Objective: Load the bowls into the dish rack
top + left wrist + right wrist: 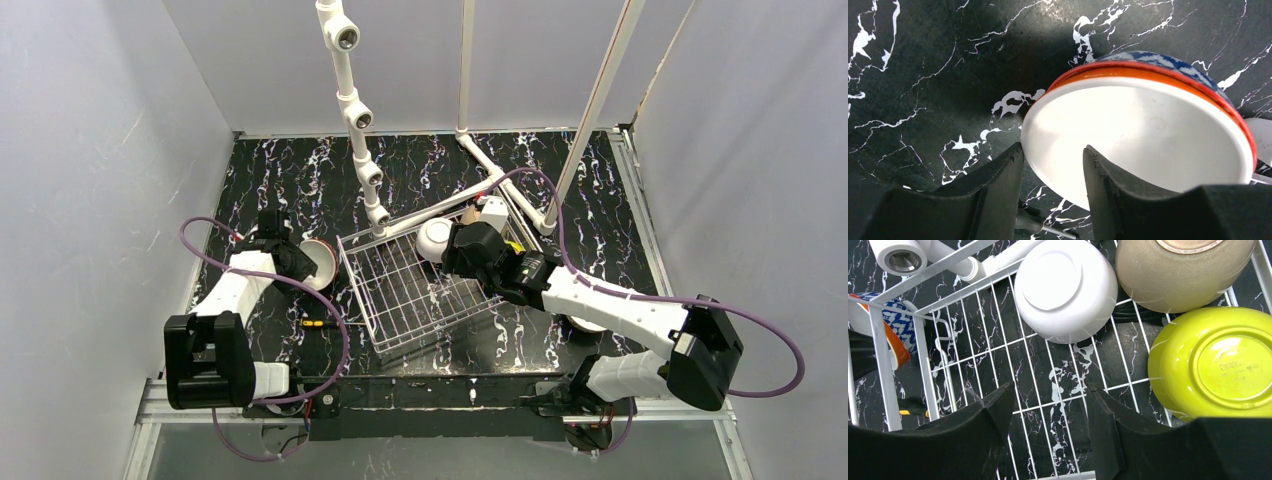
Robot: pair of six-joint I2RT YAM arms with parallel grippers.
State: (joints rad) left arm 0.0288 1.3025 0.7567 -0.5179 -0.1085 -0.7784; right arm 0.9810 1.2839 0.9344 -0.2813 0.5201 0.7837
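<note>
Left end effector (1053,154) closing; rim of blue-and-white patterned round bowl (1148,140) between its fingers (998,192). Right end effector (1050,390) released; white wire dish rack (923,360) below it.

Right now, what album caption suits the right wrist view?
Right gripper, jaws open, above the dish rack holding a white bowl, a tan bowl and a yellow-green bowl, all bottom up.

- We see the table (923,75) black, veined white;
- the patterned bowl (1143,135) blue-and-white outside, orange-rimmed, white inside;
- we also count a white bowl (1065,287), a tan bowl (1183,275), a yellow-green bowl (1218,365);
- the dish rack (405,290) white.
</note>
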